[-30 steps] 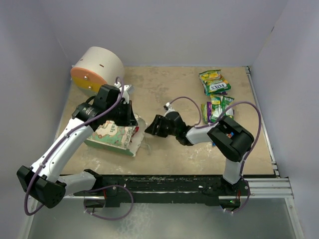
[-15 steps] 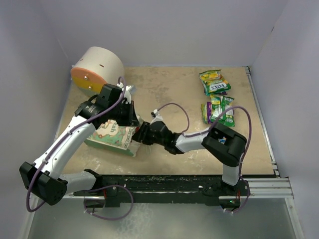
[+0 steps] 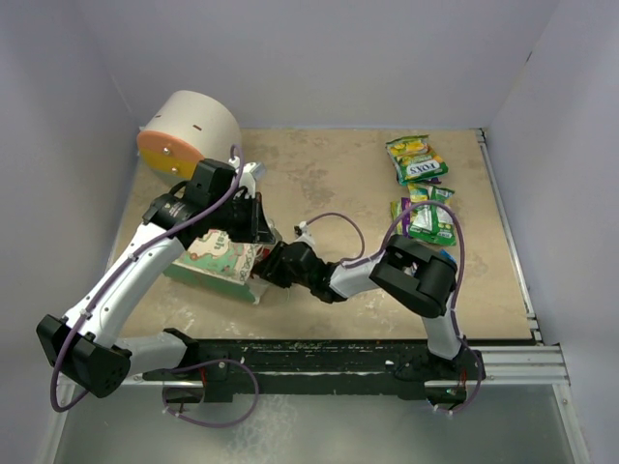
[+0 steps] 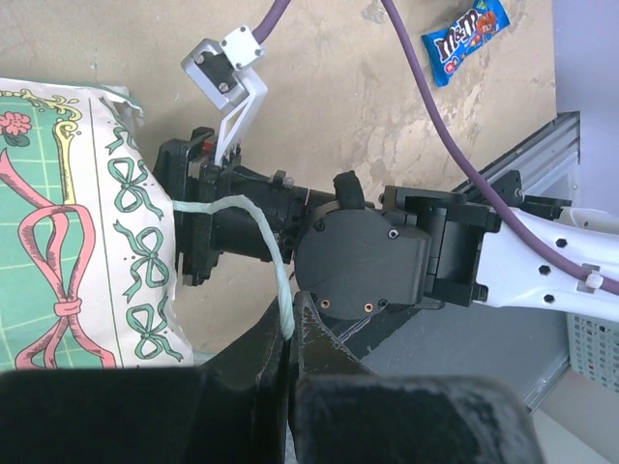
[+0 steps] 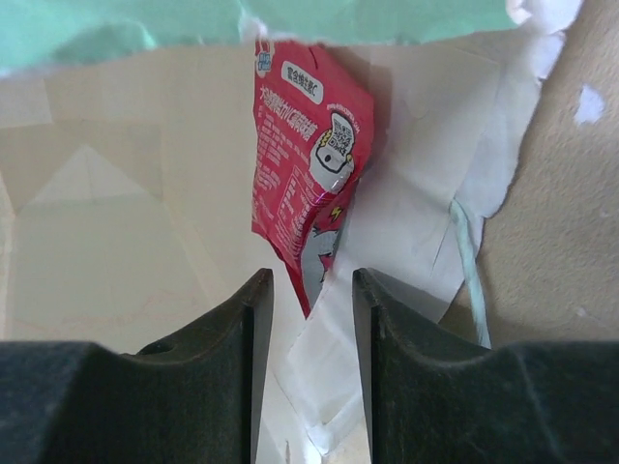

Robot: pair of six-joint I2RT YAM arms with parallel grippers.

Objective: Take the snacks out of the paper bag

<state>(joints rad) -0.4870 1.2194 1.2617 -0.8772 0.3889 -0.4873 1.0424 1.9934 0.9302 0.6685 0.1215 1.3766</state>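
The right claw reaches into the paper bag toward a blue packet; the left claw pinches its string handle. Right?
Almost. The packet before the right claw is red-pink, not blue, per the right wrist view. The left claw does pinch the string handle.

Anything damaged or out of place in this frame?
The paper bag lies on its side, and its mouth edge looks ragged and torn beside the red packet inside. The left gripper pinches its string handle.

The paper bag is green with a cream panel of green bows and pink ribbon, its inside pale around a red, white-printed packet; the FOX'S packet is green-yellow.
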